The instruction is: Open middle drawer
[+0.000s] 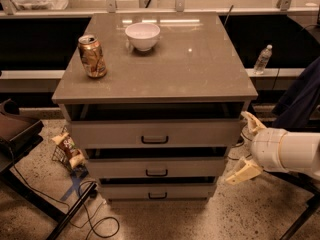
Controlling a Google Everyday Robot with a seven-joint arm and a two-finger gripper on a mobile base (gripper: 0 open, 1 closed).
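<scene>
The cabinet (200, 69) has three stacked pale-grey drawers. The middle drawer (200, 168) is the second one, with a small black bar handle (156, 172); its front sits about level with the others. The top drawer (210, 133) and bottom drawer (190, 191) sit above and below it. My gripper (246, 148) hangs to the right of the cabinet, level with the top and middle drawers. It is open, with one cream finger (252, 121) up and the other (242, 173) down, and it touches nothing.
A soda can (92, 56) and a white bowl (143, 35) stand on the cabinet top. A water bottle (262, 59) stands on the ledge behind right. A snack bag (67, 149), cables and a chair (15, 129) are at left. Dark cloth (300, 99) hangs at right.
</scene>
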